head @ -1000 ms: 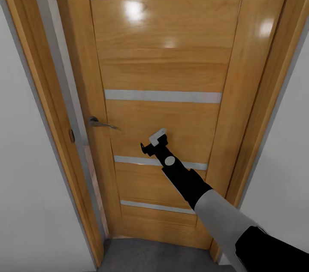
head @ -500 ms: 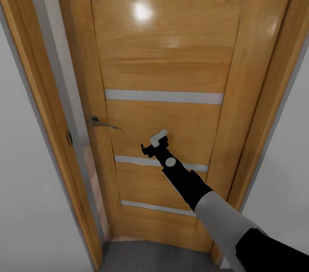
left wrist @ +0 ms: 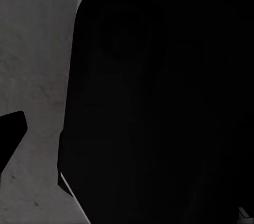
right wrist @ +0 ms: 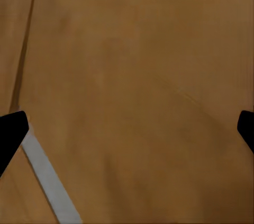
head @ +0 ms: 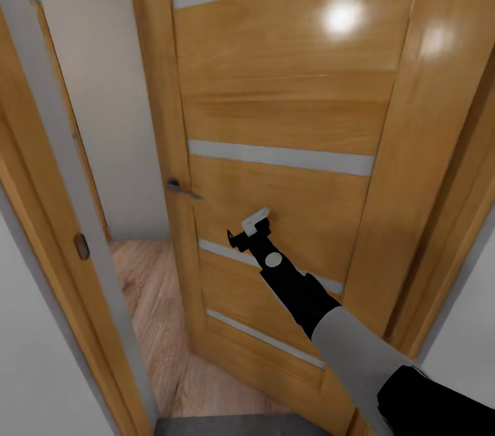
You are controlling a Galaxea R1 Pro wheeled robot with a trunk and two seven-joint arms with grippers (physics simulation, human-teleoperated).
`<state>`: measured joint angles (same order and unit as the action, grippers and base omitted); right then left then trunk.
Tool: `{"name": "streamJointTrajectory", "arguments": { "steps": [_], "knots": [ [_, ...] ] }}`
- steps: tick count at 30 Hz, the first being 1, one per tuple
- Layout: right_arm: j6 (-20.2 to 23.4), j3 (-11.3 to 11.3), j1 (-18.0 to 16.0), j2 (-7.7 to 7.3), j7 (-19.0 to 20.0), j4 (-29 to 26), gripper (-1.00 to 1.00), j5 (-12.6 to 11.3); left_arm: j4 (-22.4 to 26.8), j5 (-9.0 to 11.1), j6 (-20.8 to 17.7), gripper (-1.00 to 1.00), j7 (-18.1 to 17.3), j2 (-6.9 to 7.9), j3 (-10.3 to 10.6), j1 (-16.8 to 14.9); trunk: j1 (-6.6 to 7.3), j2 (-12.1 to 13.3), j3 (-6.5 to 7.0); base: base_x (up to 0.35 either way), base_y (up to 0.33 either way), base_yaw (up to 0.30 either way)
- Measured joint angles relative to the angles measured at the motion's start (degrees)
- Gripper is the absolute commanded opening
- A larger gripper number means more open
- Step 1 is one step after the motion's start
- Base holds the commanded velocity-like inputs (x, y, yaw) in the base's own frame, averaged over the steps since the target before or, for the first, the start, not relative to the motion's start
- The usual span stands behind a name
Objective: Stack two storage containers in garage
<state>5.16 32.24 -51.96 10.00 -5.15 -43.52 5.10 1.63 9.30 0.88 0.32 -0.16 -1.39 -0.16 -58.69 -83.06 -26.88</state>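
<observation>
Pressing toward the wooden door (head: 275, 113), the right gripper (head: 249, 230) has its fingers spread wide and empty, the dark tips sitting at the frame edges in the right wrist view. Behind it the right arm (head: 330, 326) reaches from five o'clock up toward eleven, nearly straight. No storage containers in sight here; plank flooring (head: 148, 312) shows through the gap at nine o'clock. Such bins would likely be light, stiff and best gripped by the rim. Left gripper state: cannot tell.
</observation>
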Motion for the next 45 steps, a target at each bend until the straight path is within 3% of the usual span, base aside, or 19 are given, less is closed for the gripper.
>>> {"name": "streamJointTrajectory", "arguments": {
  "steps": [28, 33, 42, 45],
  "knots": [
    [-0.14, 0.25, 0.0, 0.0, -3.1, -0.38, 1.0, 0.34, -0.02, 0.0, 0.0, 1.0, 0.0, 0.0, 0.01, -0.01, 0.0, 0.0, 0.01, 0.322, 0.0, 0.0],
    [-0.05, 0.2, -0.01, 0.0, -6.94, -0.77, 1.0, 0.23, 0.01, 0.0, 0.0, 1.0, 0.0, 0.0, 0.02, 0.0, 0.0, 0.0, 0.01, 0.317, 0.0, 0.013],
    [0.36, 0.16, -0.02, 0.0, -9.5, -0.81, 1.0, 0.08, 0.03, -0.03, 0.03, 1.0, 0.0, 0.0, 0.0, 0.0, -0.03, 0.01, 0.01, 0.109, 0.0, 0.135],
    [0.74, 2.08, -0.02, 0.0, -11.27, -0.82, 1.0, 0.09, 0.03, -0.01, 0.02, 1.0, 0.0, 0.0, 0.0, 0.0, -0.04, 0.01, 0.01, 0.004, 0.0, 0.011]
  ]
}}
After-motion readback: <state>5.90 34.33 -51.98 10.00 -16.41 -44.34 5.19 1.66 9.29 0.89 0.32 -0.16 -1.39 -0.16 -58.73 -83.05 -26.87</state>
